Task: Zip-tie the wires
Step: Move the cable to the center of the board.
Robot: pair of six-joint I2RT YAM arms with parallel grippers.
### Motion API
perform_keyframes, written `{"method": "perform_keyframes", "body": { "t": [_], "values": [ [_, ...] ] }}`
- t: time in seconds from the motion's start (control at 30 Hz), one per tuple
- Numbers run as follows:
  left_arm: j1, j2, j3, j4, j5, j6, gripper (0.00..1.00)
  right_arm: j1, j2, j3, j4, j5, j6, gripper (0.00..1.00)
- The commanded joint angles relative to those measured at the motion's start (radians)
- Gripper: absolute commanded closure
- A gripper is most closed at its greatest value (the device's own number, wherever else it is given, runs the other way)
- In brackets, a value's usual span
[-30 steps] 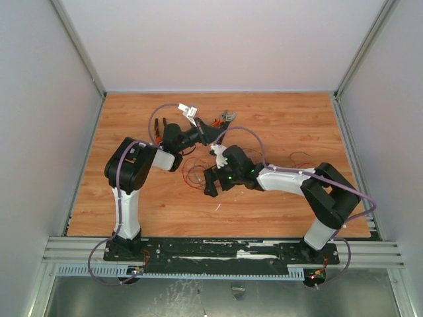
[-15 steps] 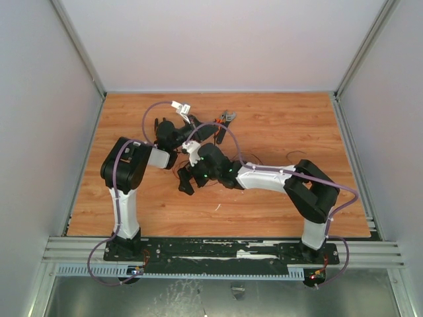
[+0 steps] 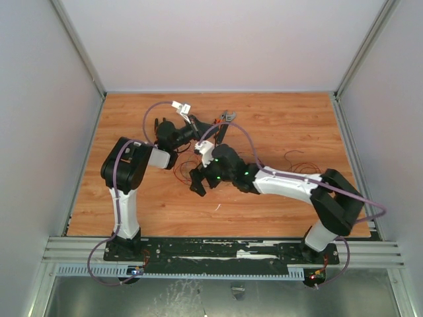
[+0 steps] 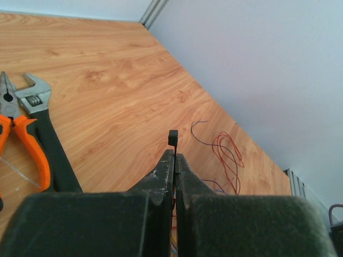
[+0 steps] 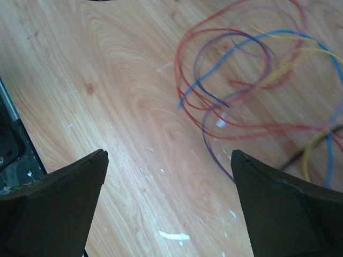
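Observation:
The zip tie (image 4: 173, 137) is a thin black strip, and its square head sticks out past the tips of my left gripper (image 4: 175, 155), which is shut on it above the wood. From above, the left gripper (image 3: 195, 129) points right, toward the tools. The wires (image 5: 241, 80) are loose red, blue, yellow and purple loops lying on the table (image 5: 123, 107). My right gripper (image 5: 168, 155) hangs open just beside their near edge, with bare wood between its fingers. In the top view the right gripper (image 3: 197, 183) sits beside the wires (image 3: 180, 170).
Orange-handled pliers (image 4: 27, 155) and a black adjustable wrench (image 4: 48, 144) lie to the left of the left gripper. More thin red wires (image 4: 228, 155) lie ahead of it, seen as wires (image 3: 299, 158) at the right. A white scrap (image 5: 172, 235) lies on the wood.
The right arm swung its open gripper left across the wires, then came back a little to the right. The left gripper shifted slightly left, still shut on the zip tie.

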Motion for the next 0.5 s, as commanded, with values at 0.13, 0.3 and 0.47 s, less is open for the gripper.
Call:
{"method": "perform_keyframes", "body": {
  "t": [0.13,0.3,0.47],
  "values": [
    [-0.043,0.008,-0.005,0.040,-0.024,0.003,1.00,-0.129,-0.229,-0.201,-0.058,0.029,0.120,0.01],
    [-0.050,0.007,-0.005,0.021,-0.037,0.021,1.00,-0.199,-0.278,-0.284,-0.046,-0.037,0.158,0.01],
    [-0.055,0.002,-0.004,0.008,-0.043,0.033,1.00,-0.201,-0.208,-0.283,-0.024,-0.054,0.168,0.01]
  ]
}}
